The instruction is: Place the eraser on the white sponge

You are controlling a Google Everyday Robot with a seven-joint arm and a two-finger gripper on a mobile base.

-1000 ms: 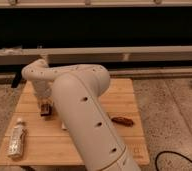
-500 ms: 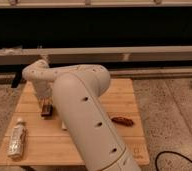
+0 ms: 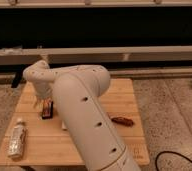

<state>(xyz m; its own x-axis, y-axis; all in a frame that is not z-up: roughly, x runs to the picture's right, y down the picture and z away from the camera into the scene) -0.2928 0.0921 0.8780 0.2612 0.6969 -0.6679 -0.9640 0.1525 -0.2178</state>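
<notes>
The eraser (image 3: 47,109), a small dark block with an orange-red stripe, is over the left part of the wooden table (image 3: 124,95). My gripper (image 3: 40,102) hangs from the white wrist right at the eraser's upper left, touching or nearly touching it. I cannot tell whether the eraser lies on the table or is held. A small off-white edge (image 3: 63,124) peeks out beside my arm; it may be the white sponge, mostly hidden behind the arm.
A clear labelled bottle (image 3: 16,139) lies near the table's front left corner. A reddish-brown elongated object (image 3: 122,121) lies to the right of my arm. My big white arm (image 3: 86,120) covers the table's middle. A black cable (image 3: 179,159) lies on the floor.
</notes>
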